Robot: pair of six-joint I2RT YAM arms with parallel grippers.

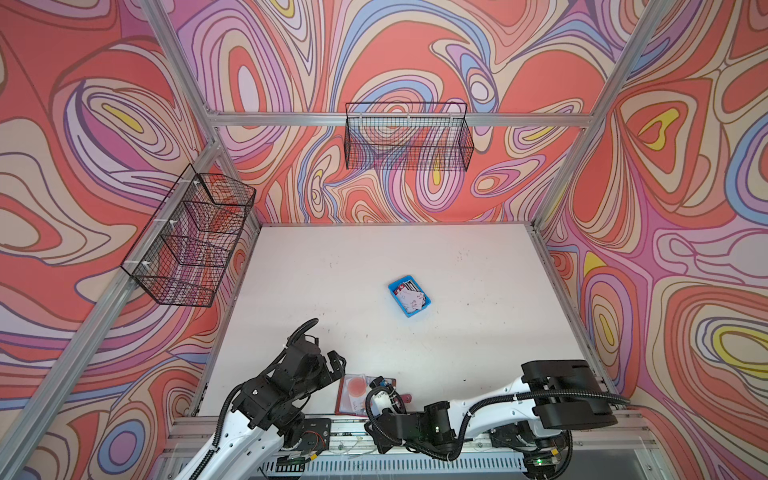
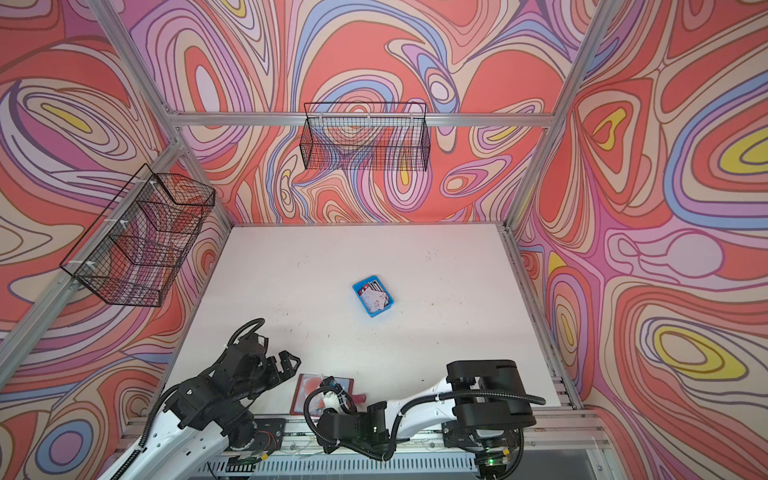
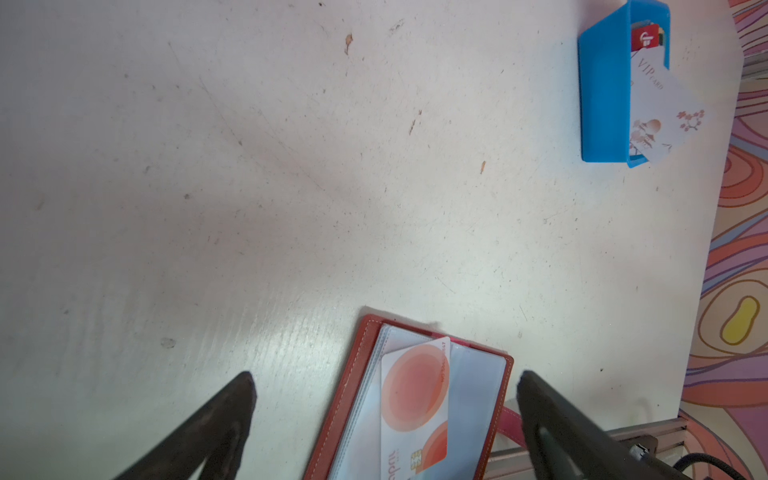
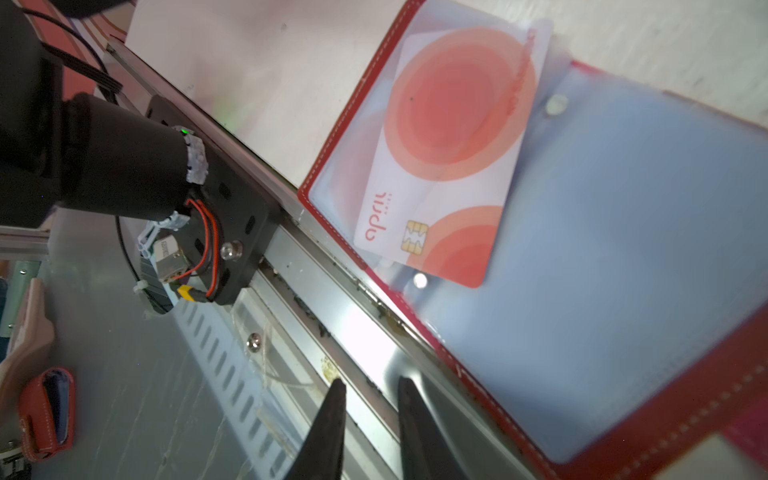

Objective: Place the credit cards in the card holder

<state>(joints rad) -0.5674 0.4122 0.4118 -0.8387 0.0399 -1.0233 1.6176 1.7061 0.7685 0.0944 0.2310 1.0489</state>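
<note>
Red card holder (image 3: 351, 399) lies open at the table's (image 3: 249, 208) near edge; credit cards (image 3: 660, 104), one reading "VIP CARD", sit in the blue tray (image 3: 602, 95). Left gripper (image 3: 386, 376) gapes empty; right gripper (image 4: 371, 382) is nearly closed, also empty.

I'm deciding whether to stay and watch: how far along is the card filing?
Done: one orange-circled card lies on a sleeve of the open card holder; whether it is fully tucked in, I cannot tell. In hand: nothing. The left claw is wide open by the holder, and the right claw is empty. Left: several credit cards sit in the blue tray.
</note>
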